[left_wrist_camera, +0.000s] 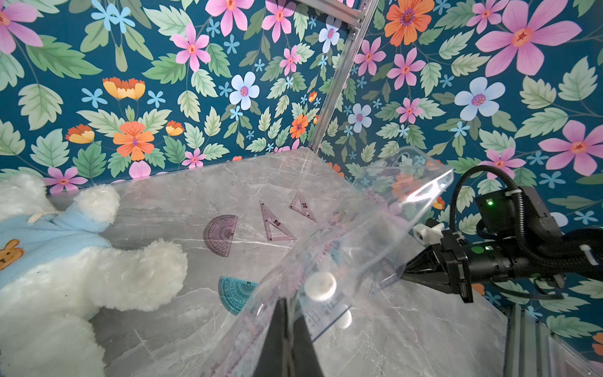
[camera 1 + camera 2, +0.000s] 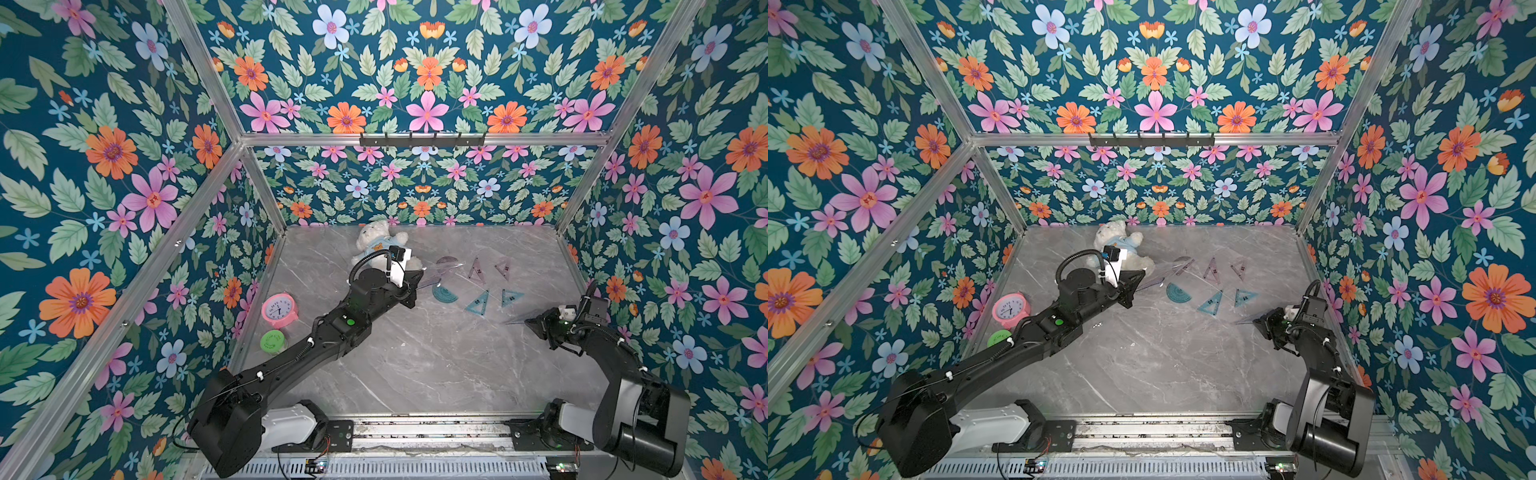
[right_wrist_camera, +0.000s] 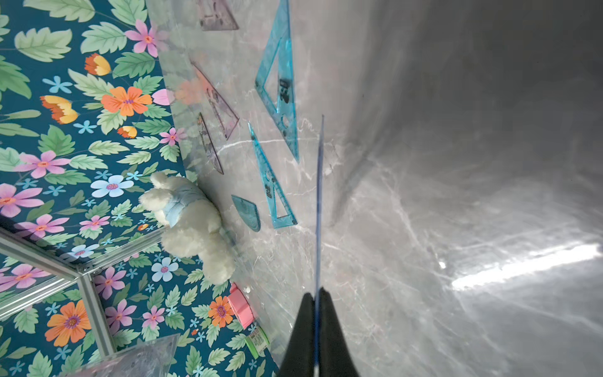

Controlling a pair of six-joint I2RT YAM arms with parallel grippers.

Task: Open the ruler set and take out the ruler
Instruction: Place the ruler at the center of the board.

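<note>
Clear plastic pouch (image 1: 375, 228) of the ruler set hangs raised above the grey marble desk (image 2: 415, 365), with the left pincer (image 1: 288, 302) clamped tight on one end. Right pincer (image 3: 316, 292) is pinched narrow on a blue see-through straight ruler (image 3: 319, 196), held edge-on above the desk and apart from the pouch. Teal set squares (image 2: 478, 303) and a teal protractor (image 2: 444, 294) lie flat on the desk between the two pincers.

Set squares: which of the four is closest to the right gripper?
The teal set square farther from the teal protractor, just beyond the right gripper. The other teal one lies beside that protractor; both purple ones lie farther back.
</note>
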